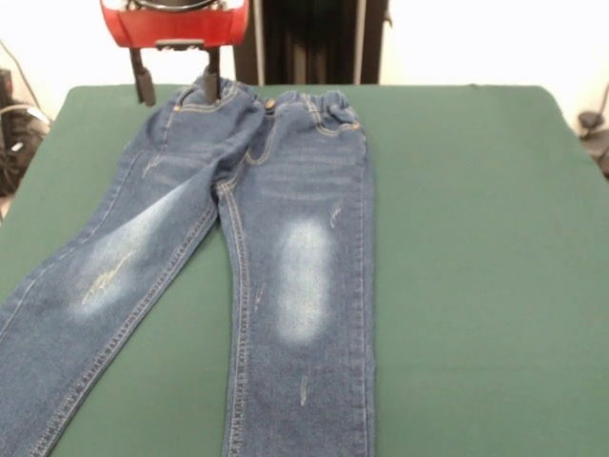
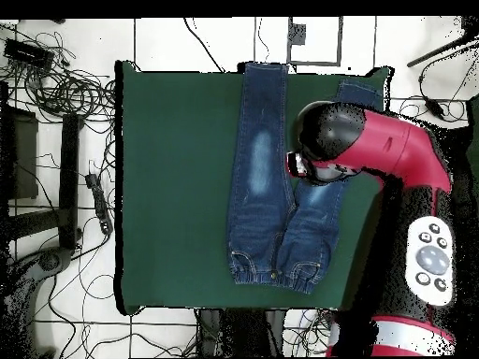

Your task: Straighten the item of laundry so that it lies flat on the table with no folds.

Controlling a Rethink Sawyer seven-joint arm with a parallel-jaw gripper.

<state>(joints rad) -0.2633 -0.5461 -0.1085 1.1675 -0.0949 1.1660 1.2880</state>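
The small blue denim jeans (image 1: 285,209) lie front side up on the dark green table (image 1: 476,238). The elastic waistband (image 1: 314,107) is at the far edge and the legs spread toward the camera. The picture-left leg (image 1: 105,276) slants out to the lower left, and both thighs have faded whitish patches. Slight creases show near the crotch and waistband. My gripper (image 1: 177,88) hangs at the waistband's left end with its two dark fingers apart, and neither finger (image 1: 210,86) is touching the waistband. In the overhead view the red arm (image 2: 374,150) covers the gripper and part of one leg of the jeans (image 2: 262,178).
Green table (image 2: 178,187) stretches wide to the side of the jeans. Cables and dark gear (image 2: 56,103) lie on the floor past the table's edge. A dark post (image 1: 314,38) stands behind the table. More cables (image 1: 14,133) sit at the far left.
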